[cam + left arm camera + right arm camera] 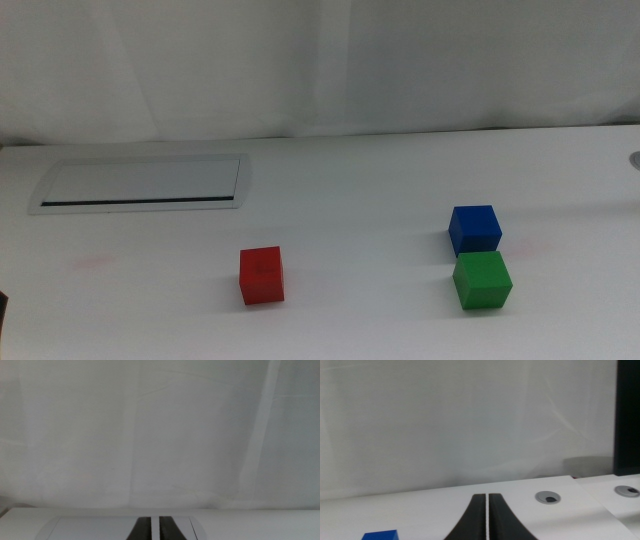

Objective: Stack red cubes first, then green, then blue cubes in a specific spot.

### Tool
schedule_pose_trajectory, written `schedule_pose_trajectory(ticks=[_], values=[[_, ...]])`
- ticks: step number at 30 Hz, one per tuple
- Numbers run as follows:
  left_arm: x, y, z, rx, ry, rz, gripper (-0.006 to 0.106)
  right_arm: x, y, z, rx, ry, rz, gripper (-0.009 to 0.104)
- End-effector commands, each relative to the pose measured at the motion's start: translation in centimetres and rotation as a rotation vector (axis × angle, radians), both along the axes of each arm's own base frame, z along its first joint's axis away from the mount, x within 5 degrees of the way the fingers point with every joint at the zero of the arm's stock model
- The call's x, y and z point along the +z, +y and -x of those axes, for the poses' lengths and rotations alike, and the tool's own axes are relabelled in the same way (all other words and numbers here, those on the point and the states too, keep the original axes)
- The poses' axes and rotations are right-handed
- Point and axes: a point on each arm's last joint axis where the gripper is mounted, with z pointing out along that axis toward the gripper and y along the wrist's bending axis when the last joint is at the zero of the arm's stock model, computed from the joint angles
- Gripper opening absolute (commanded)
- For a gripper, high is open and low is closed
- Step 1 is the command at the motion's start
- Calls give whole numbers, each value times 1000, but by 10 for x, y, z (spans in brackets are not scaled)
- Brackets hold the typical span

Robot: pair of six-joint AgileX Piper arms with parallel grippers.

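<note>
Middle view: small matte red cube (264, 275) alone on white counter (360, 200); deep-blue cube (475, 229) just behind bright-green cube (482, 280), right side.
Left wrist: left hand (155, 529) pressed together, empty.
Right wrist: right hand (487, 517) pressed together, empty.

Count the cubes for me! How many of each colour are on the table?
Red cube: 1
Green cube: 1
Blue cube: 1
Total: 3 cubes, none stacked yet.
</note>
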Motion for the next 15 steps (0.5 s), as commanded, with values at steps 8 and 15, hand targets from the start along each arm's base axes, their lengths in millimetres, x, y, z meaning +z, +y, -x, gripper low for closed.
schedule_pose_trajectory(ticks=[8,15], values=[[-11,0,-1,1,10,-30,-3,-6,1,0,8,25,23,-2],[-12,0,-1,3,26,-41,-3,-6,1,0,8,23,23,-2]])
